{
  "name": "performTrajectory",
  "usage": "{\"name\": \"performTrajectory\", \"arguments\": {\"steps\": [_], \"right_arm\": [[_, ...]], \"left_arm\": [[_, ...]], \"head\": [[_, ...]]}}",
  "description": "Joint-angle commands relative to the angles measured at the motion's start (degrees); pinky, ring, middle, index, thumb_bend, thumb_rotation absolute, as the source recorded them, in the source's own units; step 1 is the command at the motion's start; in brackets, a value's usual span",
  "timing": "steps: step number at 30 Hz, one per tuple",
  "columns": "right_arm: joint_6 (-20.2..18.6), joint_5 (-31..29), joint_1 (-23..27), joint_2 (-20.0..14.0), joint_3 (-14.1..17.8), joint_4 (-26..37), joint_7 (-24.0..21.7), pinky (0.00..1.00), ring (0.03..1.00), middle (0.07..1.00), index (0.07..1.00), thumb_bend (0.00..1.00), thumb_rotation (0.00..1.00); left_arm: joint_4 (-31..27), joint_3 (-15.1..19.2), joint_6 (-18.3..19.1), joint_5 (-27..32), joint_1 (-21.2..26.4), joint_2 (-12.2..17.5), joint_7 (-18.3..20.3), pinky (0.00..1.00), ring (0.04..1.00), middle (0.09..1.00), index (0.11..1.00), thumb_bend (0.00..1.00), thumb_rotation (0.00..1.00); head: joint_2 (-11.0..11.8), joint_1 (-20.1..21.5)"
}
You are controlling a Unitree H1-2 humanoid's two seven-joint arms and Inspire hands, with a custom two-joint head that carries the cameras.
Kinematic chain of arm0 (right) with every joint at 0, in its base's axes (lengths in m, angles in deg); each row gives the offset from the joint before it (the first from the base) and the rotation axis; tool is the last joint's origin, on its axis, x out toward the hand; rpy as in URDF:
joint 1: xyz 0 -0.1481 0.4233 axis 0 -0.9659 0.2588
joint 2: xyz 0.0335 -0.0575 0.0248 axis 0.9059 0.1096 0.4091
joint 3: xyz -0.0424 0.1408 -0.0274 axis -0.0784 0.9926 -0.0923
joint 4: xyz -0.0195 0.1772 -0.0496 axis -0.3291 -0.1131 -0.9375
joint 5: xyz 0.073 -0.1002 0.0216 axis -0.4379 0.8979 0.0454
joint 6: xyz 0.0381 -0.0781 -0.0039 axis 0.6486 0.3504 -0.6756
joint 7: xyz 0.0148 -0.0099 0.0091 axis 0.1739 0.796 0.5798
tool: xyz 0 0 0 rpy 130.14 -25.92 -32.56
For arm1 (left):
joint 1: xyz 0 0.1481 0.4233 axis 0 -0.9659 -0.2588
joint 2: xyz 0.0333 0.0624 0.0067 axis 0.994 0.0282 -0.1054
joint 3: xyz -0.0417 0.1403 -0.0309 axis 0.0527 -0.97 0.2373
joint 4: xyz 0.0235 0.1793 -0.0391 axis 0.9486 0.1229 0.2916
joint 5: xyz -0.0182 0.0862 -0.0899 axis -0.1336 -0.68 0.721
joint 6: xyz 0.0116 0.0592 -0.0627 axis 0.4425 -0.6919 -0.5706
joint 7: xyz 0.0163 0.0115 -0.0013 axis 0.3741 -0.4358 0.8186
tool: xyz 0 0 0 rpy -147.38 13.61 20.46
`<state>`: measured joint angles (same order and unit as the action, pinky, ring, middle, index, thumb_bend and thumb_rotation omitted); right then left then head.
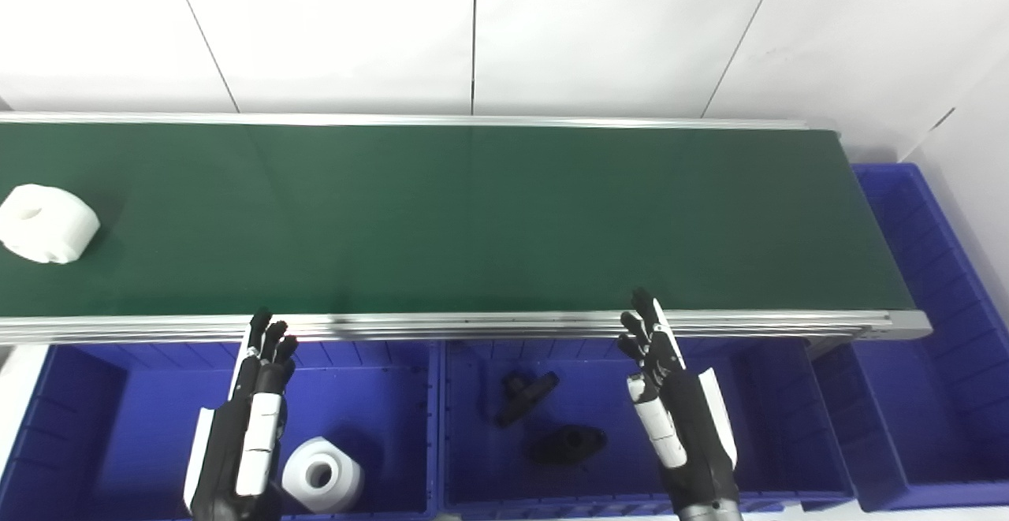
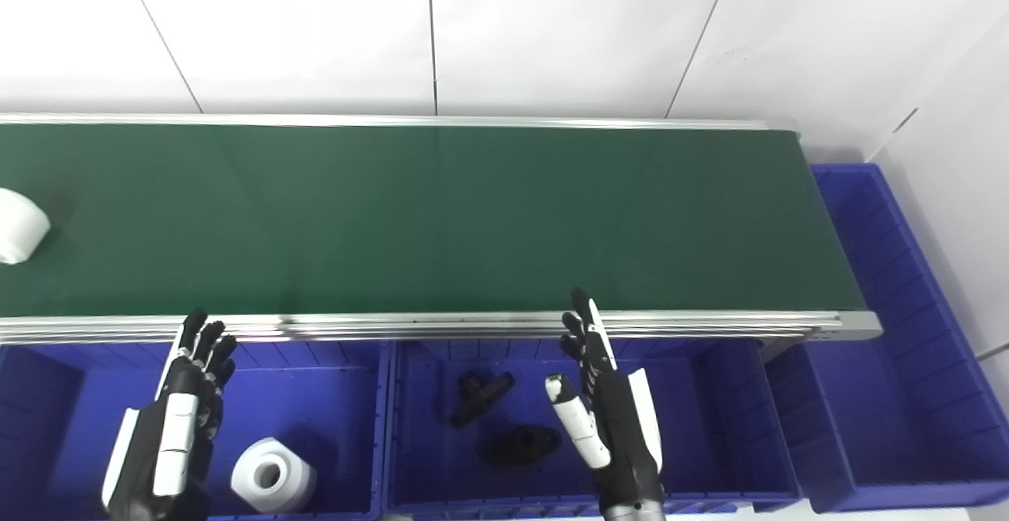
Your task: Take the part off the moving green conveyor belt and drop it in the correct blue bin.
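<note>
A white part (image 1: 47,224) lies at the far left of the green belt (image 1: 504,221); the left hand (image 1: 251,418) and right hand (image 1: 676,411) hover over the blue bins (image 1: 788,395), both released, fingers apart, holding nothing.

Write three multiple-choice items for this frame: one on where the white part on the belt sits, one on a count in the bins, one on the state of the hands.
1. Where is the white part on the green belt?
A. Far left end
B. Middle
C. Far right end

2. How many black parts lie in the middle bin?
A. None
B. Two
C. Four

3. What are the two hands doing?
A. Both clamp a part
B. One holds a white part
C. Both are open and hold nothing

Answers:
1 A, it sits at the picture's left edge.
2 B, one black part lies behind another.
3 C, the left hand and right hand hang over the bins with fingers extended, nothing in them.
</note>
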<state>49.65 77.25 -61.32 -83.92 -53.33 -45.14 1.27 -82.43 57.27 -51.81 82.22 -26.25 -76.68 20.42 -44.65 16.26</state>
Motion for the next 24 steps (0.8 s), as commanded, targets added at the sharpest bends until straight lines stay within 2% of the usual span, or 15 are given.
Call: {"name": "performTrajectory", "arguments": {"steps": [1, 18, 24], "right_arm": [[3.62, 0.24, 0.21, 0.18, 0.14, 0.58, 0.57, 0.91, 0.963, 0.989, 0.989, 0.76, 0.93], [3.63, -0.84, 0.42, 0.09, 0.19, 0.43, 0.29, 0.91, 0.965, 0.990, 0.990, 0.75, 0.92], [3.42, -0.95, 0.37, 0.03, 0.49, 0.52, 0.33, 0.91, 0.961, 0.985, 0.987, 0.74, 0.92]], "left_arm": [[-1.33, -0.44, -2.22, -0.92, 0.11, 0.35, 0.37, 1.00, 0.964, 0.983, 0.991, 0.48, 0.87], [-0.36, -0.57, -3.33, -2.40, 0.90, 0.03, 0.16, 0.99, 0.962, 0.977, 0.986, 0.50, 0.85], [0.11, -0.88, -4.38, -3.21, 0.93, -0.23, 0.09, 0.99, 0.961, 0.973, 0.980, 0.47, 0.86]], "head": [[-0.04, 0.00], [0.21, -0.36], [0.32, -0.99]]}}
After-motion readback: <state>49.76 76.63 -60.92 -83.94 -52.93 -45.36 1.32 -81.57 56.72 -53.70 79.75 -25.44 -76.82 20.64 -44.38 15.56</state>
